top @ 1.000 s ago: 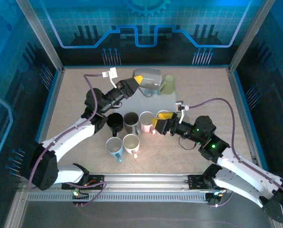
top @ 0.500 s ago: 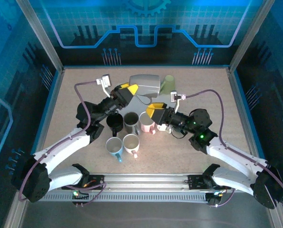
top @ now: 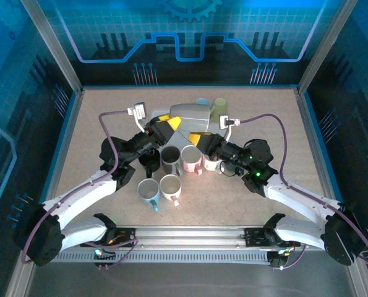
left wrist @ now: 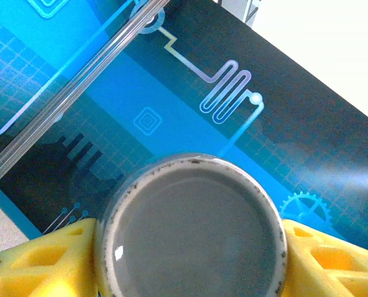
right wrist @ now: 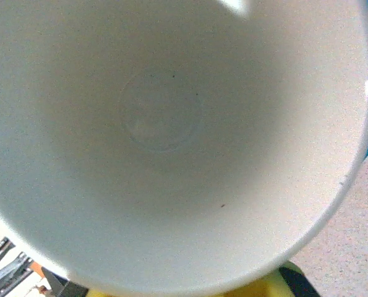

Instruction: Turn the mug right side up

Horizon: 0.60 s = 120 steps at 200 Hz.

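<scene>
Gripping the grey mug (top: pixel 191 113) by its base end with the left tool (top: pixel 165 121), aloft over the bench (top: pixel 91 124), at 12 o'clock from the cups (top: pixel 171 158). Lying sideways: base toward 8 o'clock, mouth facing the right tool (top: pixel 200 137) near 5 o'clock; cannot tell whether that one grips.

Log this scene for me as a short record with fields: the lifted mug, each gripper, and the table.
Lifted mug: grey ceramic mug, on its side above the table
Left gripper: shut on the grey ceramic mug near its base
Right gripper: close beside the mug, grip unclear
Table: speckled beige tabletop, cluster of upright mugs below the lifted one
</scene>
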{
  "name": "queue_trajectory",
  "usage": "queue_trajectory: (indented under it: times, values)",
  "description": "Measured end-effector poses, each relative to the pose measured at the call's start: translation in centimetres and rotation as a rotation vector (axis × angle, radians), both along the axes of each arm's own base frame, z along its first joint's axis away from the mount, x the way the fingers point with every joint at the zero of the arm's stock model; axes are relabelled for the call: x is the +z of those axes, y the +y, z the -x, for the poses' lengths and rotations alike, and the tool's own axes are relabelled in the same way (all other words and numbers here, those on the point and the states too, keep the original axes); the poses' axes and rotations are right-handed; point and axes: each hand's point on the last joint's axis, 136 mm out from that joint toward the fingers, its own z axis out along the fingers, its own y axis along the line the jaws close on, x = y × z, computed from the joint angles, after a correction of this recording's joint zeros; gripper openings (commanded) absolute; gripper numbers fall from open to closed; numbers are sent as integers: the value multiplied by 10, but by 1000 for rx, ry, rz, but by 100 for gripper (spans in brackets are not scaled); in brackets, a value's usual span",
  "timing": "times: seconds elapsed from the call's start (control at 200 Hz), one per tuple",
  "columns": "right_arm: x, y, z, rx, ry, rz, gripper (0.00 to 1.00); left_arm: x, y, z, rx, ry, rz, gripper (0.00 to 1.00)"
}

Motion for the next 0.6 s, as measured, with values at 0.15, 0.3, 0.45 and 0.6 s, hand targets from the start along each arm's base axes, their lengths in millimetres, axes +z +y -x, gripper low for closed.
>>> queue_trajectory:
  times: [0.15,0.3,0.45,0.6]
  values:
    - [-8,1,3,13,17,35,0,-11,4,4,9,21,-13,81]
    - [-19,-9,4,-35,45,94,0,-15,15,19,34,34,-54,99]
    - [-38,-25,11,-116,48,250,0,-13,38,35,145,57,-170,99]
    - [-64,-40,22,-184,46,481,0,-19,63,41,283,92,-321,99]
